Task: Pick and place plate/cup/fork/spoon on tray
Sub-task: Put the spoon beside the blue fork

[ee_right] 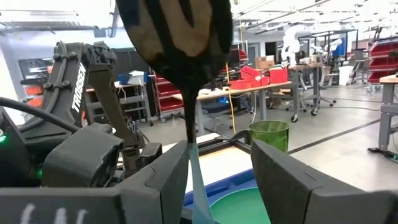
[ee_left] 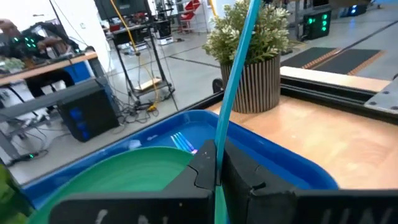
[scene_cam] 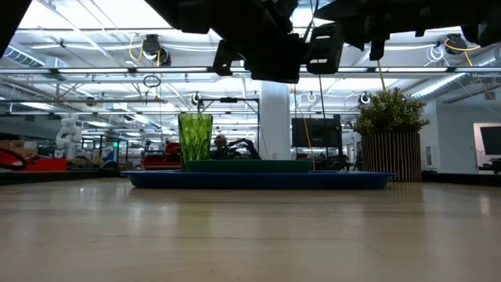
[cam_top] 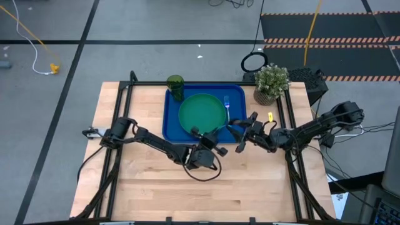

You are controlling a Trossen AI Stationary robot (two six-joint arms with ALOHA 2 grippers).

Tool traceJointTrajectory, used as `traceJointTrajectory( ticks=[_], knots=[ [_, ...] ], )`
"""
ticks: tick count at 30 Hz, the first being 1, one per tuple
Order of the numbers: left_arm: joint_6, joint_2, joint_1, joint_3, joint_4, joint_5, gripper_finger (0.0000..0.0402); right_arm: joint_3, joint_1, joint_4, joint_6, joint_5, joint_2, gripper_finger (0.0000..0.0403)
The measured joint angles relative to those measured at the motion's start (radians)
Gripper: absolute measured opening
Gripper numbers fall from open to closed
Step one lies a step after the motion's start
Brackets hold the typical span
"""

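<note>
The blue tray (cam_top: 172,122) lies at the table's far middle. On it rest the green plate (cam_top: 201,111) and, right of the plate, the fork (cam_top: 227,106). The cup (cam_top: 175,84) stands at the tray's far left corner. My left gripper (ee_left: 217,158) is shut on the spoon, whose light-blue handle (ee_left: 235,74) rises steeply above the tray's near right part. My right gripper (ee_right: 221,168) is open. Its fingers stand on either side of the handle (ee_right: 198,180), with the dark bowl (ee_right: 177,37) above them. My left gripper pinches the spoon's light-blue handle (ee_left: 221,134) between its two fingers, which come roughly level from the table's near left and lie across it. The spoon stands steeply tilted, bowl end up, lifted clear of the tray.
A potted plant (cam_top: 271,83) stands off the tray's far right corner. Black frame rails (cam_top: 290,156) run along the table's sides. Bare wood (cam_top: 156,187) stretches across the near half of the table.
</note>
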Motion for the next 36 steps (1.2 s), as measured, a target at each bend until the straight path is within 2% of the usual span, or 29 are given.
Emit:
traceJointTrajectory(
  ticks=[10,19,30,36],
  knots=[
    [0.100,0.000,0.023,0.000,-0.015,0.006,0.0009,0.000,-0.037,0.038,-0.001,-0.032,0.000,0.0160],
    [0.126,0.000,0.024,-0.001,-0.018,-0.034,0.0010,0.000,-0.042,0.024,0.024,-0.034,0.000,0.0096],
    [0.102,0.000,0.032,-0.001,-0.012,-0.029,0.0010,0.000,-0.042,0.022,0.021,-0.031,0.000,0.0011],
    [0.110,0.000,0.032,-0.001,-0.010,0.012,0.0017,0.000,-0.042,0.022,0.021,-0.027,0.000,0.0008]
  ],
)
